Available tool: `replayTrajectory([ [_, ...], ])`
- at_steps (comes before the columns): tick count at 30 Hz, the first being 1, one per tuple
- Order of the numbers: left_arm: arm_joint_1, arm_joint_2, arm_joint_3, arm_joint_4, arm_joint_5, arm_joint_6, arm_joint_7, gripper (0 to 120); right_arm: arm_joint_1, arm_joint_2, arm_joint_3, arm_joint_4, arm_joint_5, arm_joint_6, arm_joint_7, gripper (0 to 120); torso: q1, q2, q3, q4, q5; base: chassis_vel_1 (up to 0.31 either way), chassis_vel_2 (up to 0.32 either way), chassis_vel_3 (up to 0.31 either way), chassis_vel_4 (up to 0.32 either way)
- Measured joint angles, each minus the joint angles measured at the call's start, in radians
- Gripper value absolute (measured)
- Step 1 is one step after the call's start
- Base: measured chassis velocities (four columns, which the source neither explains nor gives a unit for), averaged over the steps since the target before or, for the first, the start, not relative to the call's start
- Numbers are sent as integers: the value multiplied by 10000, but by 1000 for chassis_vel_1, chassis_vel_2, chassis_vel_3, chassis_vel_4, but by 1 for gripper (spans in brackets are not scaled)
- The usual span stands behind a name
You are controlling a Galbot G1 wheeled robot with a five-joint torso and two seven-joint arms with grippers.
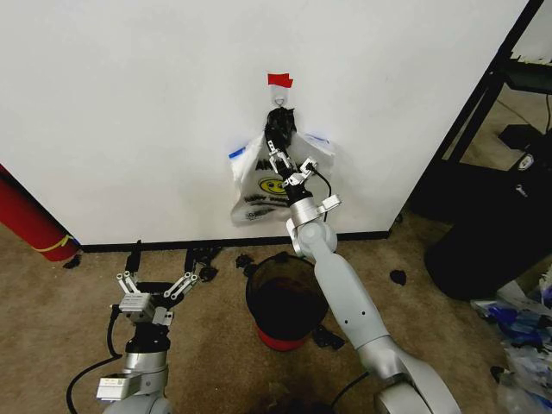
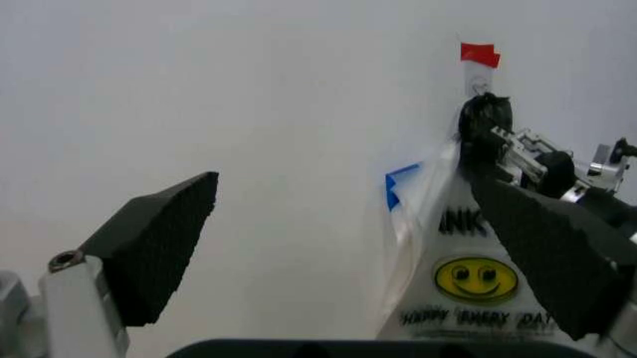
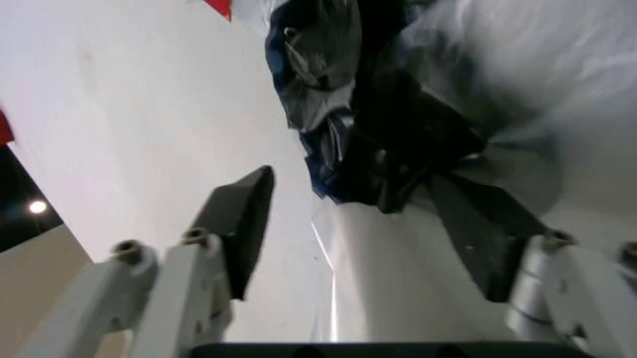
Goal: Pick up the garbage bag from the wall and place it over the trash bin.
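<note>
White bag (image 2: 476, 294) on the wall (image 2: 249, 134) read "HAPPY EVERY DAY" under a yellow smiley, partial "NK" above, you had nothing else legible

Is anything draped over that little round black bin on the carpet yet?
No, the small round black trash bin stands open and bare-rimmed, while the bags hang on the white wall.

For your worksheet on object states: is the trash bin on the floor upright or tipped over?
Upright. The trash bin stands on its red base on the carpet, open mouth up, below the right gripper reaching to the wall.

A carpeted indoor test room: bare white wall (image 1: 129, 103), black baseboard (image 1: 172, 245), dark shelving frame (image 1: 483, 95) beside it.
</note>
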Motion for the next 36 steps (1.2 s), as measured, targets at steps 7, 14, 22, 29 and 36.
replayTrajectory([
  [7, -18, -8, 10, 4, 0, 4, 3, 100, -137, -79, 14, -24, -36, 18, -48, 29, 0, 0, 0, 0, 0, 0, 0, 0, 0],
  [14, -14, -26, 18, 50, 0, -1, 4, 100, -150, -135, 160, -188, -106, 50, -123, 11, 0, 0, 0, 0, 0, 0, 0, 0, 0],
  [22, 10, -41, 22, 52, 4, -9, 14, 100, -67, -60, 278, -276, -122, 51, -125, 4, 0, 0, 0, 0, 0, 0, 0, 0, 0],
  [29, 14, -84, 32, 51, 12, -28, 21, 100, -147, -82, 220, -359, -366, 80, -267, 11, 0, 0, 0, 0, 0, 0, 0, 0, 0],
  [36, 19, -128, 51, 77, 30, -47, 29, 100, -113, -105, 224, -403, -387, 88, -293, 29, 0, 0, 0, 0, 0, 0, 0, 0, 0],
])
